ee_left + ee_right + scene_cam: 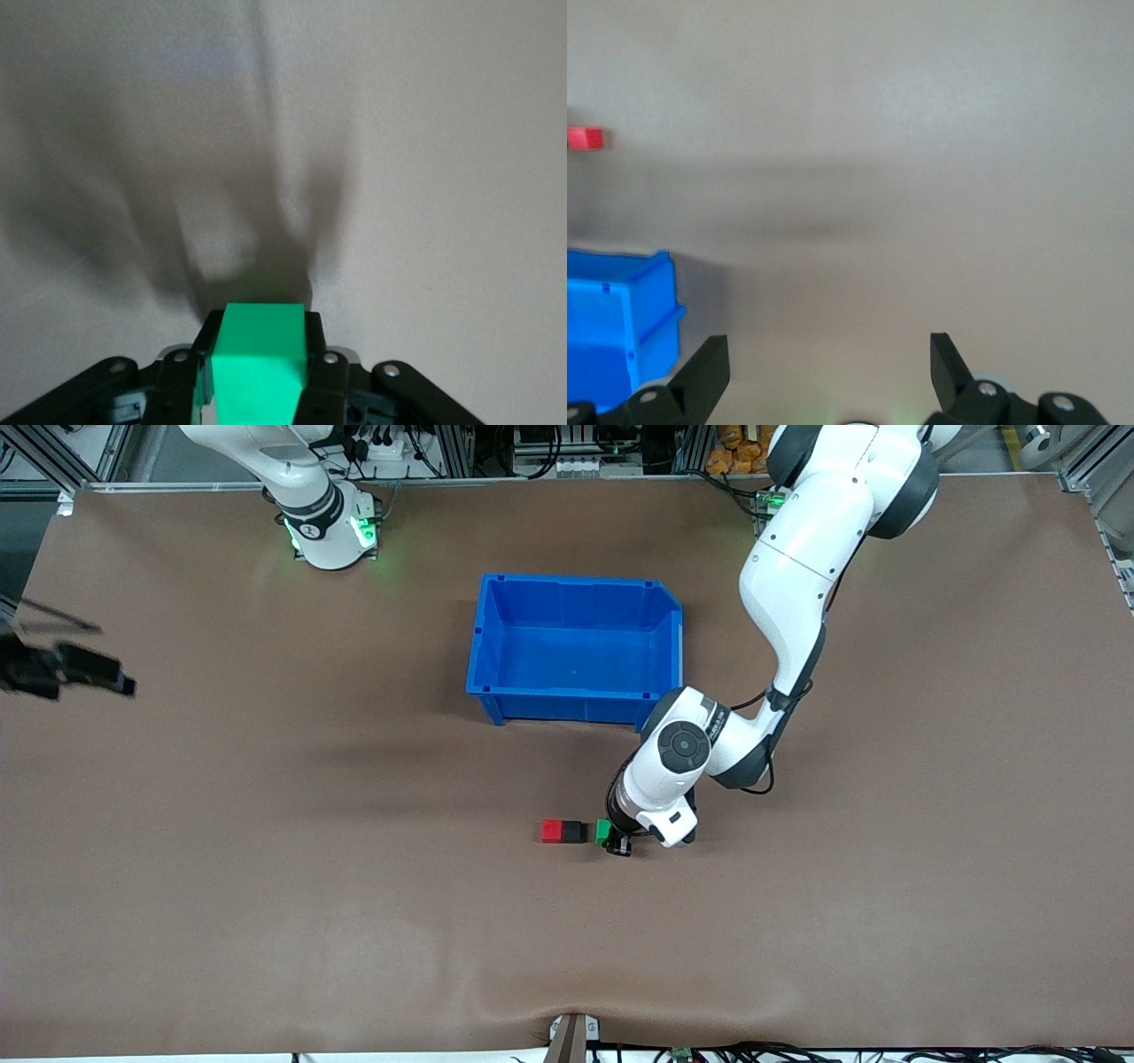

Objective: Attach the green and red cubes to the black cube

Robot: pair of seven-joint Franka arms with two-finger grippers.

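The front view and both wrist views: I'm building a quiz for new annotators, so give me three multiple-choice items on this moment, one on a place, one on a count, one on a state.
1. Where does the red cube sit?
A. In the blue bin
B. On the table, against the black cube
C. In the right gripper

2. How many cubes lie in the blue bin?
A. None
B. One
C. Two

3. What state is the left gripper in?
A. Open over the bin
B. Shut on nothing
C. Shut on the green cube

Answers:
1 B: red and black show side by side, touching, nearer the front camera than the bin.
2 A: only the bin's blue floor shows.
3 C: the left wrist view shows the green cube between the fingers. The right gripper is moving, open, at the right arm's end of the table.
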